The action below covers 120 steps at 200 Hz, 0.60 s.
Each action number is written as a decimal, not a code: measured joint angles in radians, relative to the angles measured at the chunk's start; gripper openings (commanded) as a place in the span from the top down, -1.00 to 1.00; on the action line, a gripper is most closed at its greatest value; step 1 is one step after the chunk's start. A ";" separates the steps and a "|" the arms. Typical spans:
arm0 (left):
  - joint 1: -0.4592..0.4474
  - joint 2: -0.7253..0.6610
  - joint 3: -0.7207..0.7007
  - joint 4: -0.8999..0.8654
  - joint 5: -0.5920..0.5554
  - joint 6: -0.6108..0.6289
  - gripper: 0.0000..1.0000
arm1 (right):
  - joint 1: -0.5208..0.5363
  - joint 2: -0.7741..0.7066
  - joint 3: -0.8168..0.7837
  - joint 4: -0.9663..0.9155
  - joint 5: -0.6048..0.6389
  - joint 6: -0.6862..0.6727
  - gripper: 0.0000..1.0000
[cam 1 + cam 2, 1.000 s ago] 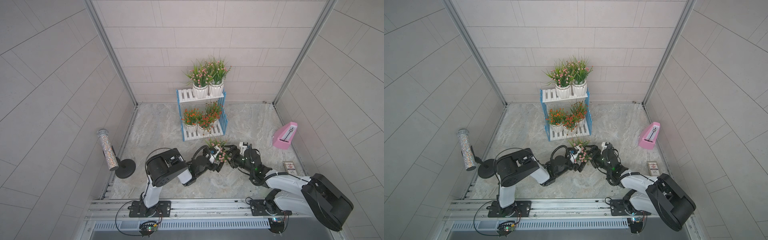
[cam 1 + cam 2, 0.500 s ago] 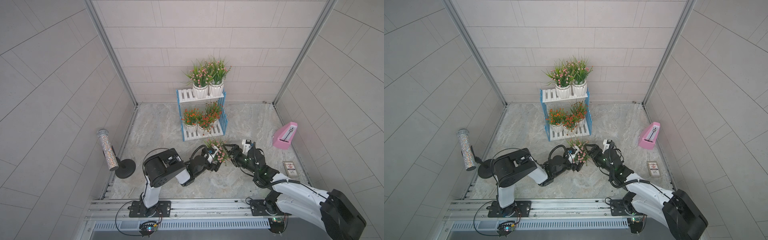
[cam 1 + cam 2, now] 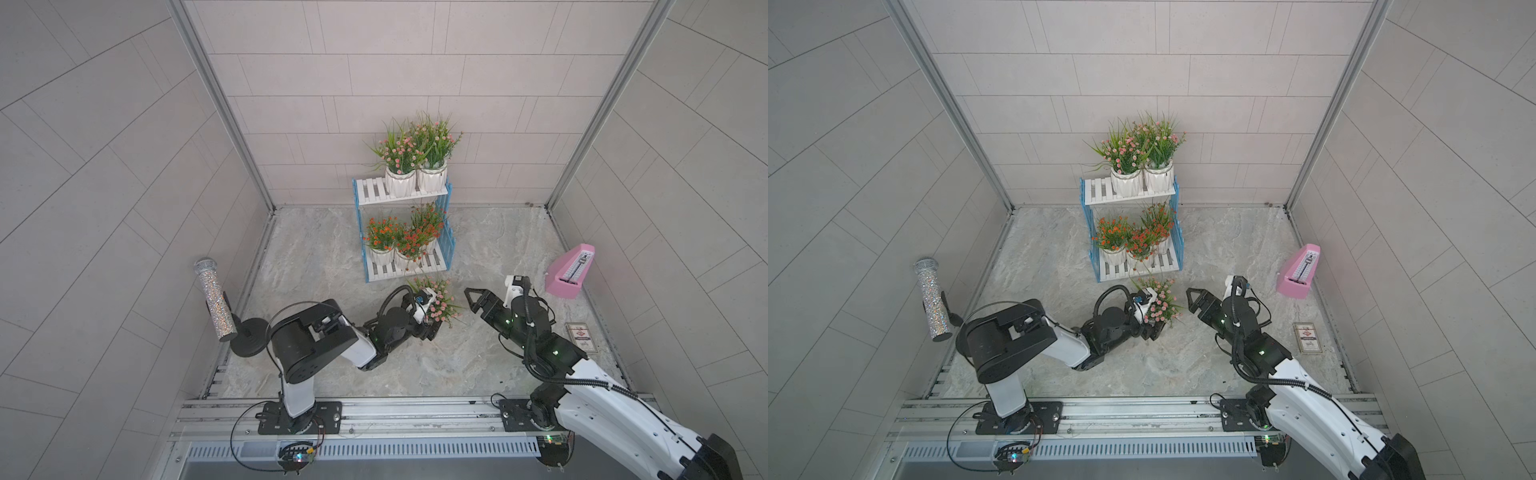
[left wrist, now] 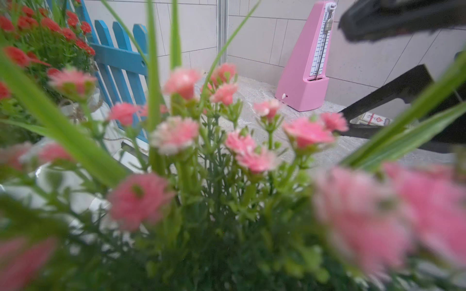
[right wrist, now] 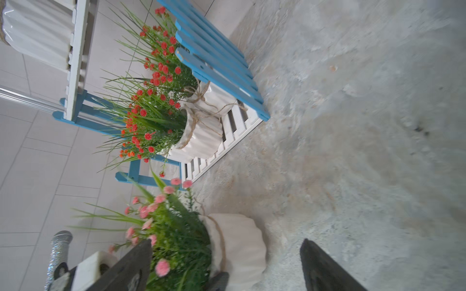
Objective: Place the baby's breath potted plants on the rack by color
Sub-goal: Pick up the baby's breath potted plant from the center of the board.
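Observation:
The rack (image 3: 376, 193) stands at the back wall. Two pink baby's breath potted plants (image 3: 399, 153) share its upper shelf, and three red-orange ones (image 3: 380, 235) crowd the lower shelf. A third pink plant (image 3: 440, 301) in a white ribbed pot (image 5: 237, 241) stands on the floor in front of the rack. My left gripper (image 3: 432, 330) is at that pot; foliage hides its jaws, and one dark finger (image 5: 218, 281) lies against the pot. My right gripper (image 3: 469, 300) hangs open just right of this plant, apart from it. Pink blossoms (image 4: 174, 133) fill the left wrist view.
A pink metronome (image 3: 571, 270) stands by the right wall, with a small card box (image 3: 582, 337) nearer the front. A glittery microphone on a black stand (image 3: 214, 301) is at the left edge. The rack's blue fence panel (image 4: 118, 55) is close beside the floor plant.
My right gripper has drawn back to the right, away from the pink plant on the floor, and spread wider. The left gripper has stayed at the pot.

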 measured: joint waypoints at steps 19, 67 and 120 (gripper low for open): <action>0.001 -0.062 0.005 -0.068 -0.001 0.002 -0.53 | -0.038 -0.020 0.000 -0.043 0.001 -0.035 -0.89; 0.001 -0.158 0.070 -0.297 -0.001 0.002 -0.52 | -0.143 -0.082 0.000 -0.119 -0.020 -0.101 -0.89; 0.039 -0.352 0.260 -0.694 -0.033 -0.020 -0.52 | -0.266 -0.080 0.000 -0.145 -0.095 -0.158 -0.89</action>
